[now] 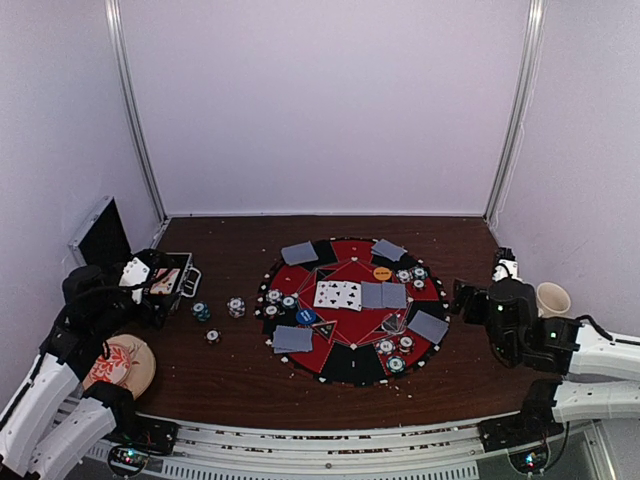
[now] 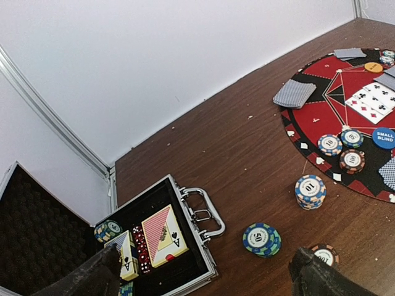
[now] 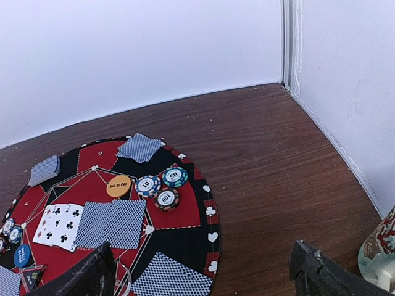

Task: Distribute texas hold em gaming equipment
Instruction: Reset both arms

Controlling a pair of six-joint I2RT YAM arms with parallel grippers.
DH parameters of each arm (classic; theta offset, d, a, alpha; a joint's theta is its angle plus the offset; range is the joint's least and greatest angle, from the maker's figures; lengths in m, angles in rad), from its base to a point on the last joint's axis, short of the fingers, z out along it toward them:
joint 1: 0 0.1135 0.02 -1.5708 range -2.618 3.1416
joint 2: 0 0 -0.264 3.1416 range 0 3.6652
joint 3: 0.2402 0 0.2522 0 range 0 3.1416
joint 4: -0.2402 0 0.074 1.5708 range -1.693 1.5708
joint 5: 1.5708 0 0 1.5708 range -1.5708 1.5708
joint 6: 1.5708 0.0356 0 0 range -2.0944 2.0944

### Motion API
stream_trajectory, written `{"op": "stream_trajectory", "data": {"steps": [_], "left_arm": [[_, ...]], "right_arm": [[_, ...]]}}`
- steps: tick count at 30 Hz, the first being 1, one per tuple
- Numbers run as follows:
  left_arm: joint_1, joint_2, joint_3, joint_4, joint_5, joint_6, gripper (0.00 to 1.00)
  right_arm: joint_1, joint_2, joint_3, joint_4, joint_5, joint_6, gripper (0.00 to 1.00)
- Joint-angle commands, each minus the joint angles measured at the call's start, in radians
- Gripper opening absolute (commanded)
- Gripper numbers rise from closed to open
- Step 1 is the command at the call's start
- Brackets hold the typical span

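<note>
Left hand (image 2: 207, 254), fingers apart, by open case (image 2: 37, 234) holding card decks (image 2: 162, 234), dice (image 2: 142, 250), chips (image 2: 108, 230).

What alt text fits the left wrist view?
An open metal case holding card decks sits at lower left on a brown table, with chip stacks beside it. A round red-and-black mat with cards and chips lies at right; the open left gripper frames the bottom edge.

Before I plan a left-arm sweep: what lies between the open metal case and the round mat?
Three loose chip stacks stand on the wood between the metal case and the mat; the top and left wrist views both show them.
</note>
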Motion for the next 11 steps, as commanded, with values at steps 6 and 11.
{"op": "stream_trajectory", "data": {"steps": [6, 11], "left_arm": [[0.023, -0.015, -0.012, 0.042, 0.035, -0.001, 0.98], [0.023, -0.015, -0.013, 0.038, 0.048, 0.005, 0.98]], "right_arm": [[0.003, 0.089, 0.023, 0.018, 0.024, -0.004, 1.00], [0.004, 0.058, 0.014, 0.031, 0.005, -0.006, 1.00]]}}
